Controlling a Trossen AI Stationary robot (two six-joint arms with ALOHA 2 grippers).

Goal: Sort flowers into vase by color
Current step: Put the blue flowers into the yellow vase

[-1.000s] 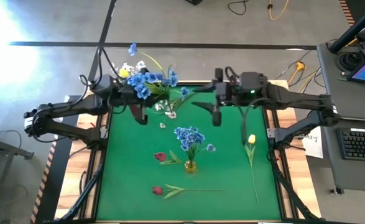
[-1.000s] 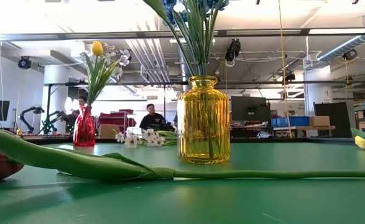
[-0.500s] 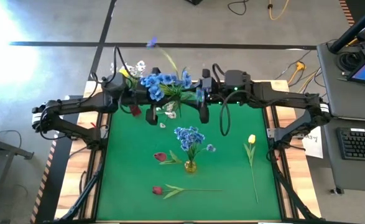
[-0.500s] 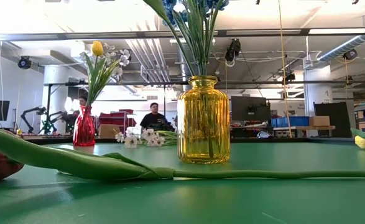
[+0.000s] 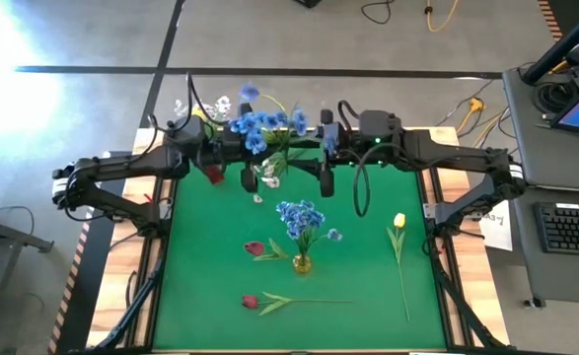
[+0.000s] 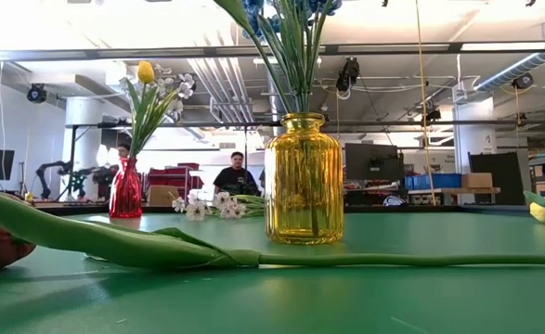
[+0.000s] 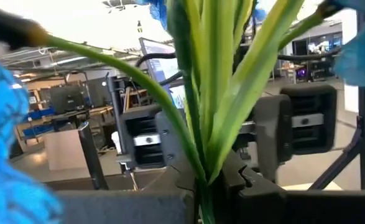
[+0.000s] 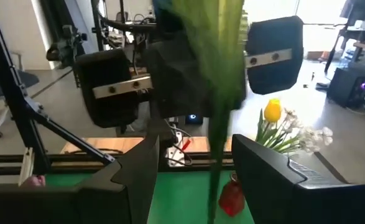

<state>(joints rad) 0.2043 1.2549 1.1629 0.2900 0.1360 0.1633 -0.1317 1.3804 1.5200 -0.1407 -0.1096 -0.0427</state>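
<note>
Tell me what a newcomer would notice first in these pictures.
First, the bunch of blue flowers held up at the table's far edge, where the left gripper is shut on its green stems and the open right gripper faces it with the stems between its fingers. Next, the yellow vase at mid-table, already holding blue flowers. Loose red-pink tulips lie on the green mat nearby.
</note>
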